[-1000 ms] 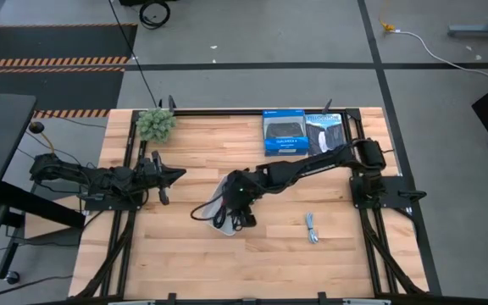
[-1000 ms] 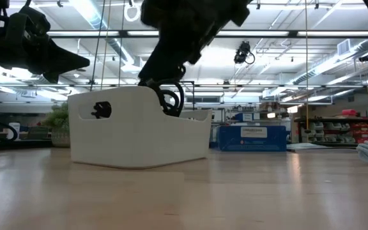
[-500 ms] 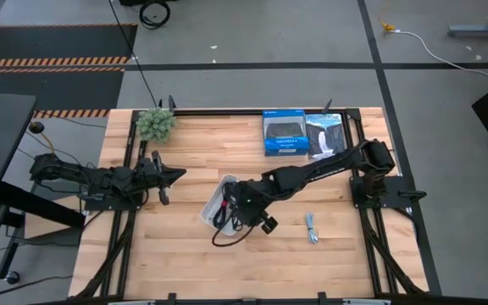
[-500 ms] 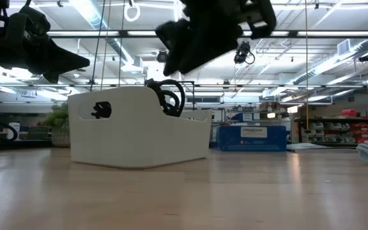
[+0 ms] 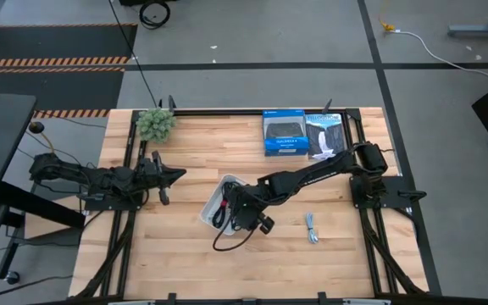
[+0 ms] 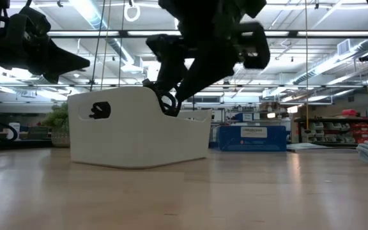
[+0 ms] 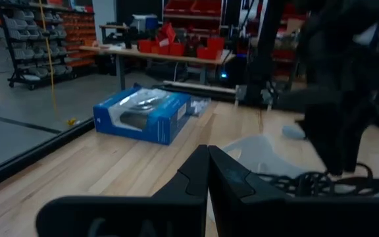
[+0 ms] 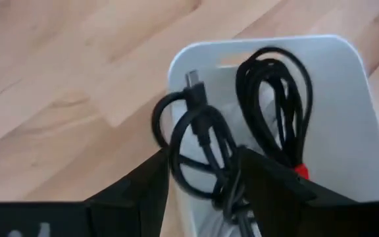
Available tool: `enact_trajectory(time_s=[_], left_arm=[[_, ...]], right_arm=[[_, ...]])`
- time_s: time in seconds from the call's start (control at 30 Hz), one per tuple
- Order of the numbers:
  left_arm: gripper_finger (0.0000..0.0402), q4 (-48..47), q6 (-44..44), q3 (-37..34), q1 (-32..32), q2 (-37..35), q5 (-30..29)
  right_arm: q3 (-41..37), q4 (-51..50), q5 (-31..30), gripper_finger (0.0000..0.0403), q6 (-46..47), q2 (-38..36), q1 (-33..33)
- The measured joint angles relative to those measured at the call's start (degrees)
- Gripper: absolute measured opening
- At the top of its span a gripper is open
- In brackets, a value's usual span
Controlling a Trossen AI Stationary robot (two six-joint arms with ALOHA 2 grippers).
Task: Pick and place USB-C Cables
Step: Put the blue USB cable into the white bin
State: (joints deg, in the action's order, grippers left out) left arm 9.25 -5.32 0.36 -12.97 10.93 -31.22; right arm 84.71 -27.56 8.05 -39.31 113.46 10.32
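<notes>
In the high view, near the lower middle of the frame, the right gripper [image 5: 246, 217] is clamped on a thin glossy black cable [image 8: 199, 141], its loops spilling over the rim of the smooth white rounded plastic tray [image 5: 213, 202]. A second black cable with a red band [image 8: 278, 108] lies coiled inside. A pale blue-grey cable [image 5: 313, 228] rests on the wood-grain table [image 5: 193, 144] at lower right. At centre left the left gripper [image 5: 176, 176] hovers with fingers pressed together.

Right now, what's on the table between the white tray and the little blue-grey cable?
Only bare wood in the high view, between the white tray and the blue-grey cable; the right gripper hangs above the tray end.
</notes>
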Motion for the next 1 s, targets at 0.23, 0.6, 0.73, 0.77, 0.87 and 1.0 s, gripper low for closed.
enact_trajectory(time_s=[0.23, 0.6, 0.73, 0.77, 0.87, 1.0], left_arm=[[0.0011, -0.32, 0.04, 0.0, 0.0, 0.28, 0.0], [0.0011, -0.1, 0.04, 0.02, 0.0, 0.32, 0.01], [0.0011, -0.1, 0.04, 0.0, 0.0, 0.32, -0.02], [0.0011, -0.1, 0.01, 0.02, 0.0, 0.32, -0.03], [0.0011, -0.1, 0.04, 0.0, 0.0, 0.32, -0.03], [0.0011, -0.1, 0.04, 0.02, -0.01, 0.32, -0.01]], right_arm=[[-0.07, 0.74, 1.2, 0.0181, -2.29, 1.85, 0.05], [-0.09, 1.39, 6.51, 0.0049, 2.91, 1.96, -0.78], [-0.09, 1.01, 8.23, 0.0013, 6.28, 1.95, -1.52], [-0.09, 0.97, 8.48, 0.0014, 7.18, 1.95, -1.7], [0.19, 0.66, 8.85, 0.0025, 11.25, 1.95, -2.29], [1.37, 0.68, 10.62, 0.0022, 18.52, 1.95, -3.45]])
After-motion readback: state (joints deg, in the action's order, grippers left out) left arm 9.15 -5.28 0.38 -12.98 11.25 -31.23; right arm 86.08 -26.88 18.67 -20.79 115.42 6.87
